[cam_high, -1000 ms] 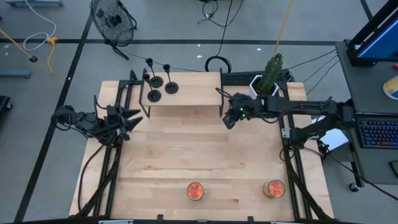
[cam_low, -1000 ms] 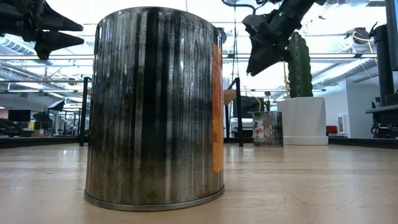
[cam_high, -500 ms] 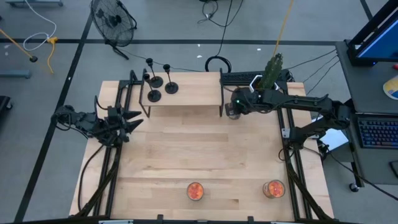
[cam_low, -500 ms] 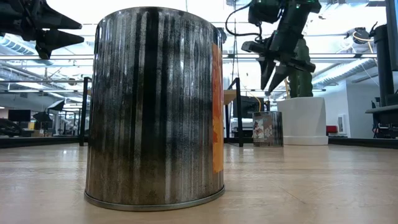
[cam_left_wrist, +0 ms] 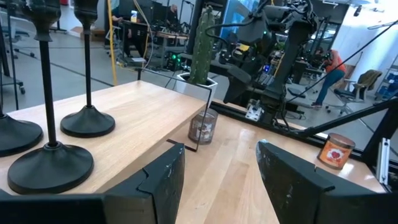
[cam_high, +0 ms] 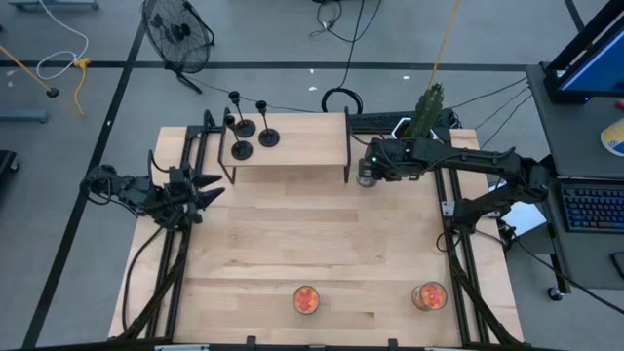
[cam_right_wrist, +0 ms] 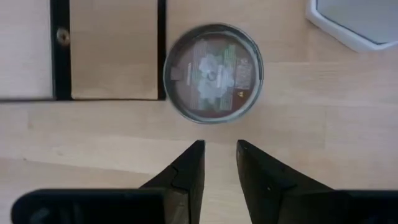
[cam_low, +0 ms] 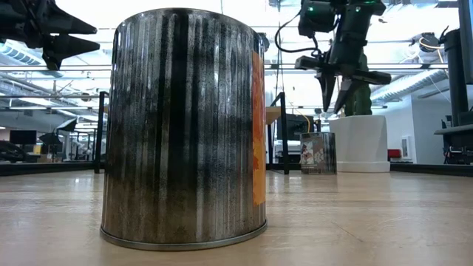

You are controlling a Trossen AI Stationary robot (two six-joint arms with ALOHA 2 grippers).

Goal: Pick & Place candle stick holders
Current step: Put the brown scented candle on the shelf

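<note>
**Right claw poised over a clear glass jar; holders stand on the shelf**

The right claw (cam_high: pixel 366 175) hangs above the clear glass jar (cam_right_wrist: pixel 213 73), which stands on the tabletop (cam_high: pixel 312 244) just beside the black leg of the raised shelf (cam_high: pixel 292 136). In the right wrist view its two dark fingers (cam_right_wrist: pixel 186 171) point at the jar from straight overhead with a narrow gap between them, released and holding nothing. A round label shows inside the jar, with a pale printed pattern and a small triangular mark, but its writing is too small to read.

The three candle stick holders (cam_high: pixel 252 132) stand upright on the shelf's far left end, close together. In the left wrist view their disc bases, thin stems (cam_left_wrist: pixel 87 74) and the lower parts of two cups show; the cup tops are cut off at the picture's edge.

The left claw (cam_high: pixel 207 185) waits at the tabletop's left edge, near the shelf, fingers parted and empty.

Two orange-filled jars (cam_high: pixel 306 299) sit on the tabletop's near edge, well apart from each other. One ribbed jar (cam_low: pixel 185 125) fills the low view and hides most of the tabletop behind it; an orange label strip shows on its side, unreadable. A potted cactus (cam_high: pixel 426 112) stands at the far right corner.
</note>
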